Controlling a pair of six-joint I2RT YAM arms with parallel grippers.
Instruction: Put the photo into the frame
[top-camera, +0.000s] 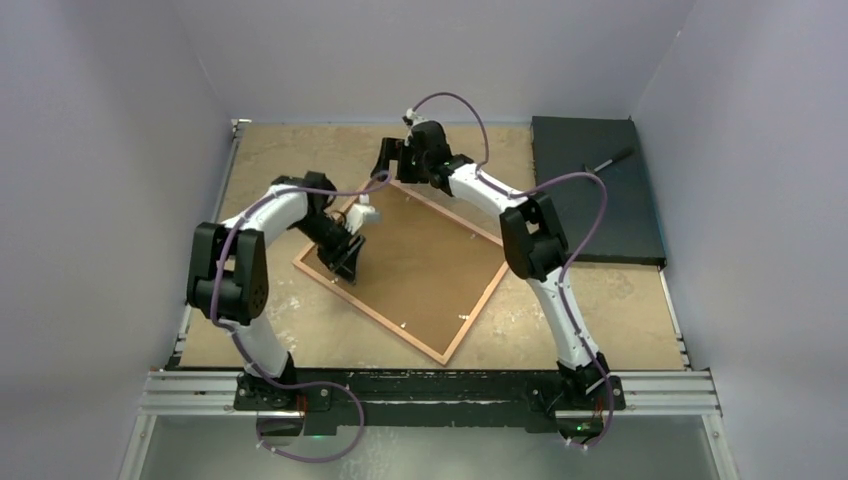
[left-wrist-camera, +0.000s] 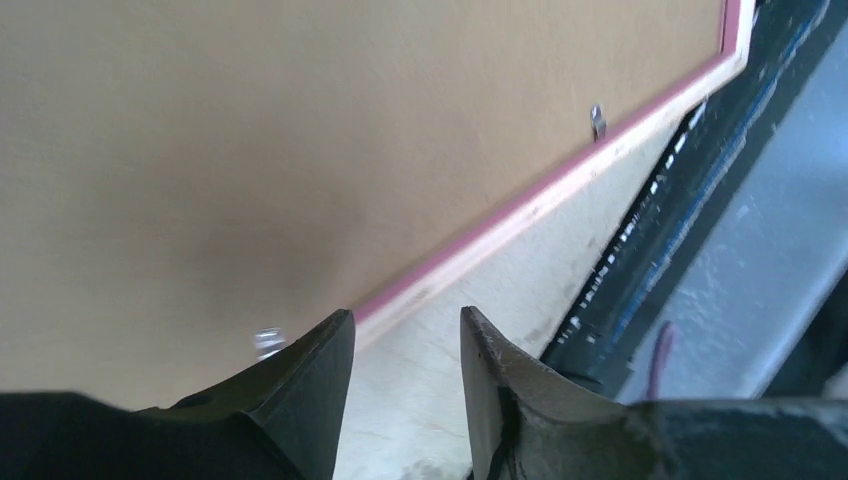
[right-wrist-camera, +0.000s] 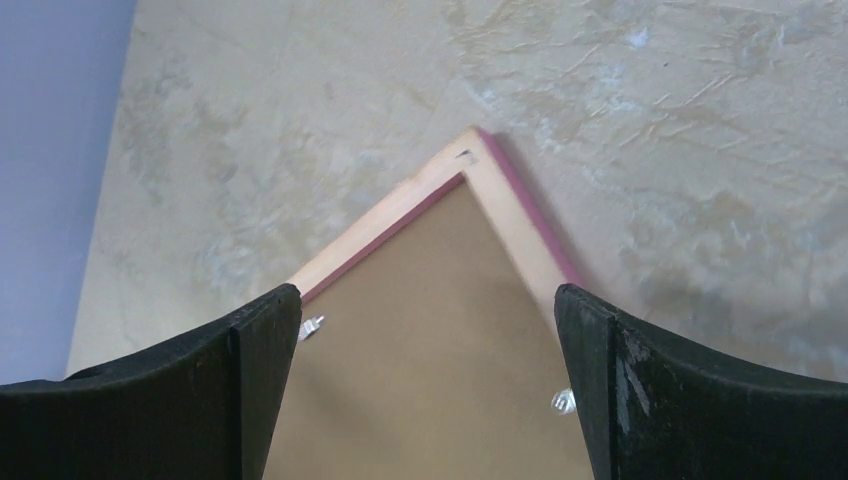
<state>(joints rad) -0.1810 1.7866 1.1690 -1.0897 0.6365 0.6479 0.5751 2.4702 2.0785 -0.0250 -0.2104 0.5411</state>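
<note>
We see the frame (top-camera: 474, 315) face-down mid-table, turned like a diamond, long axis far-left to near-right. The brown backing board (top-camera: 425, 270) fills it, with metal tabs (right-wrist-camera: 312, 325) along the rim. The photo isn't visible in any view, so we can't tell whether it's under the board. Left gripper (top-camera: 345, 262) hangs just above the near-left long rim, near the left corner. Its fingers are apart with nothing between them, and the rim runs into the gap. Right gripper (top-camera: 395, 160) hovers over the far corner with fingers spread wide and empty, flanking that corner (no contact visible). Both arms are close to the frame – the left is lower and nearer. Our guess: the board is what gets handled next.
</note>
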